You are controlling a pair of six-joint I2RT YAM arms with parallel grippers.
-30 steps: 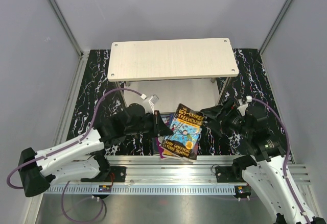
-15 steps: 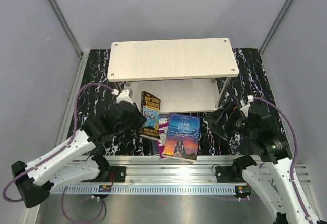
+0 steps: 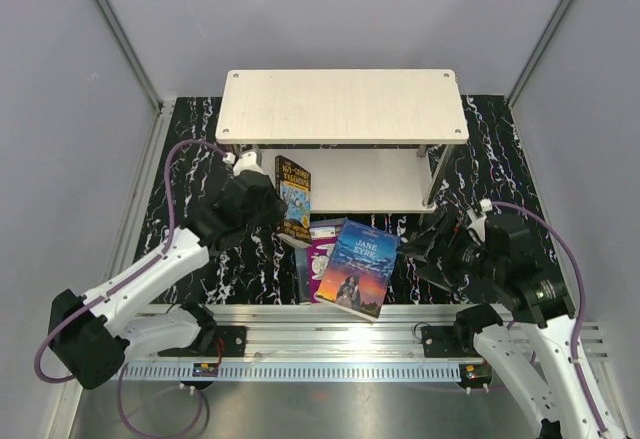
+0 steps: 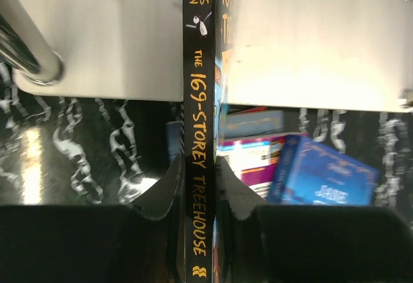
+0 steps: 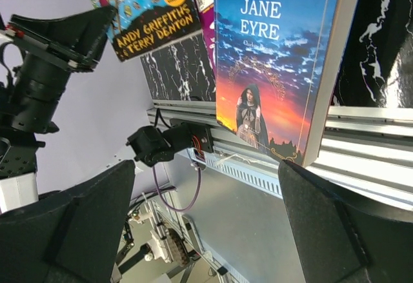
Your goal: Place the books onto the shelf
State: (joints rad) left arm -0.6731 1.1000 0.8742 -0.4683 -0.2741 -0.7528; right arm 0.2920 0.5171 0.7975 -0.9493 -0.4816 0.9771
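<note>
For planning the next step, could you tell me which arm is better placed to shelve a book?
Left: the left gripper holds the Treehouse book upright in front of the shelf. The right gripper is open and empty beside Jane Eyre.

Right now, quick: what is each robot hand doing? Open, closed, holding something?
Left hand: closed on the black-spined "169-Storey Treehouse" paperback.
Right hand: open, holding nothing.

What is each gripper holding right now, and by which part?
The left gripper pinches the 169-Storey Treehouse book, with one finger on each cover at the spine edge, near the foot of the spine. The right gripper is open and holds nothing.
</note>
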